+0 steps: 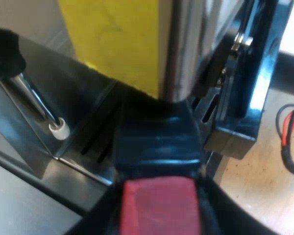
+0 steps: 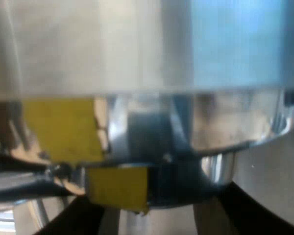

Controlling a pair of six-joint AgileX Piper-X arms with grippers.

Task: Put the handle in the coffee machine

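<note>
Left wrist view: left gripper [image 1: 158, 213] clamped on red end of dark-handled metal holder [image 1: 157, 147], handle reaching in under chrome espresso machine [image 1: 186, 49] front. Right gripper [image 2: 159, 220] spread wide, empty, close against machine.

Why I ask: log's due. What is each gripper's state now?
Left gripper: shut on the handle by its red end.
Right gripper: open, fingers apart at the espresso machine.
</note>
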